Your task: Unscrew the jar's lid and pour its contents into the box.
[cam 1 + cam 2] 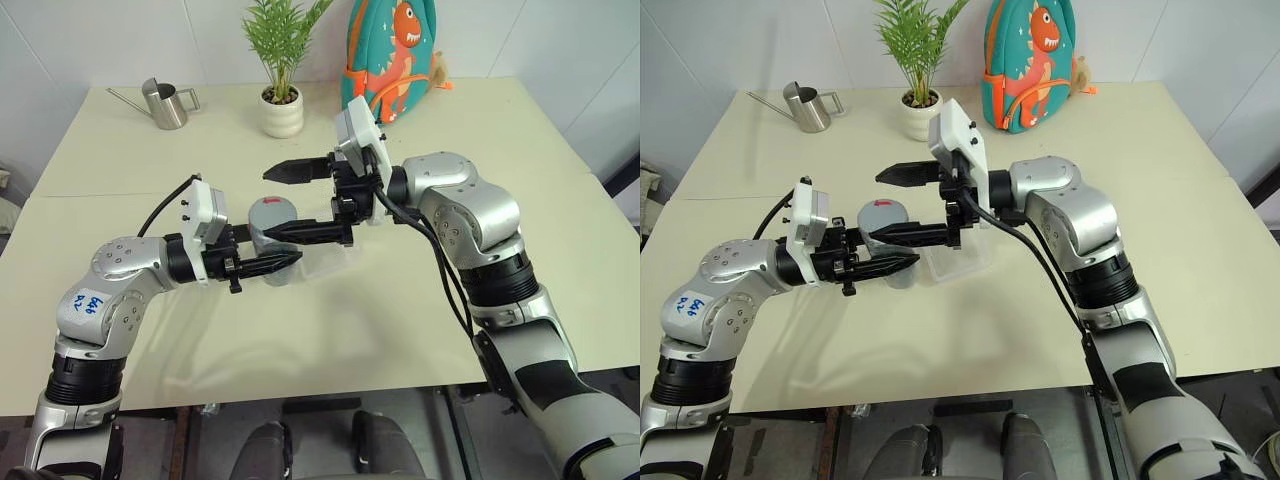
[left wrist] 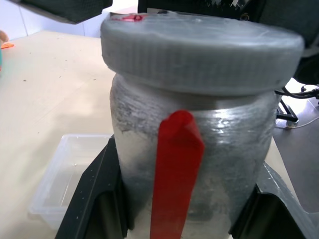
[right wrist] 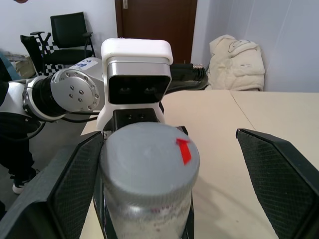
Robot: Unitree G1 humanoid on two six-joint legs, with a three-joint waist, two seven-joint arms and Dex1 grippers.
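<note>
Above the table (image 1: 420, 330), our left claw (image 1: 268, 262) clamps the jar (image 2: 194, 149) by its clear wall; our right claw (image 1: 300, 200) gapes wide around the grey lid (image 3: 149, 152). We judge it light, rigid, slick — grip the ribbed rim. Contents unclear; the box (image 2: 67, 174) looks empty.

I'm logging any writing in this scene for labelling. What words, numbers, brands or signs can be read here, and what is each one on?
Handwritten blue marks on a white sticker on the left arm: too small to read for sure.
Red arrow mark, no lettering, on the lid.
Red stripe, no lettering, down the jar.
Orange dinosaur picture, no words, on the backpack.
No readable brand or number anywhere else.
</note>
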